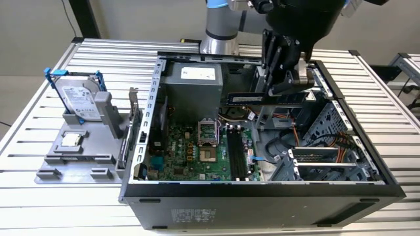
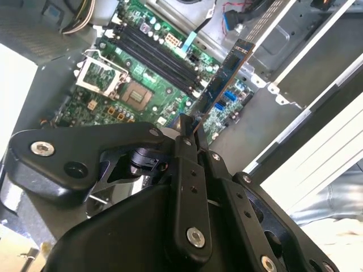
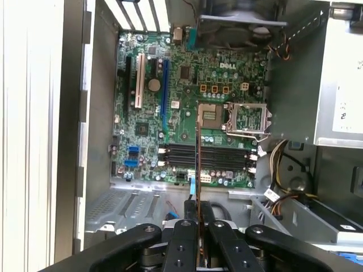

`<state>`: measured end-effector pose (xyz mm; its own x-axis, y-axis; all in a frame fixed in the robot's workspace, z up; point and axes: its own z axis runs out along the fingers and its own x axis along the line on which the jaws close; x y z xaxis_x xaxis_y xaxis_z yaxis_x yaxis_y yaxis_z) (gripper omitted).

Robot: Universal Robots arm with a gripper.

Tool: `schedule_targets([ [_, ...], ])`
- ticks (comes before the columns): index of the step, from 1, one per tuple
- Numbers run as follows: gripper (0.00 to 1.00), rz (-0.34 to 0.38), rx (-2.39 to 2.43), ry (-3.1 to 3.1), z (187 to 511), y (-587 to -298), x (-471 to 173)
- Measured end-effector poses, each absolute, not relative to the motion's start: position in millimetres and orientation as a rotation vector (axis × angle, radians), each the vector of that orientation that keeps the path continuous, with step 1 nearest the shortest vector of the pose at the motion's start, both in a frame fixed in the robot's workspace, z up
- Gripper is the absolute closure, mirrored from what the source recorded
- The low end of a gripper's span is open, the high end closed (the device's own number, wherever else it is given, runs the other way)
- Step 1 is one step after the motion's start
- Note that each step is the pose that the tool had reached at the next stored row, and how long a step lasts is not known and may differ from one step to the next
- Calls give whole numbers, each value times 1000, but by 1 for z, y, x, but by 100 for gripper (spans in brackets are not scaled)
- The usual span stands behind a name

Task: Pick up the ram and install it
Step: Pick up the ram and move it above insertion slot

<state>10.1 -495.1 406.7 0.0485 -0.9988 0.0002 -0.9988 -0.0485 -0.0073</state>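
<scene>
I get even, bright light; the table (image 3: 34,141) (image 2: 320,170) glares white in both wrist views, the close claw (image 3: 195,207) dark, soft.

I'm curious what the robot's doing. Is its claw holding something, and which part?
Yes. The gripper pinches the ram near its middle; the stick juts out on both sides of the fingers.

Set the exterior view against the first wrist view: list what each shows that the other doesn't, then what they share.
Exterior view: the hard drive upright in its grey stand on the slatted table, beside the open case. First wrist view: the ram seen edge-on against the black memory slots, plus the white and blue expansion slots. Shared: the tool shut on the ram, the green motherboard, the power supply.
</scene>
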Motion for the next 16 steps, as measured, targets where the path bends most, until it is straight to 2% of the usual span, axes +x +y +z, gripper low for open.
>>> schedule_targets([
  [16, 100, -8, -2272, 2162, 407, -495, 36],
])
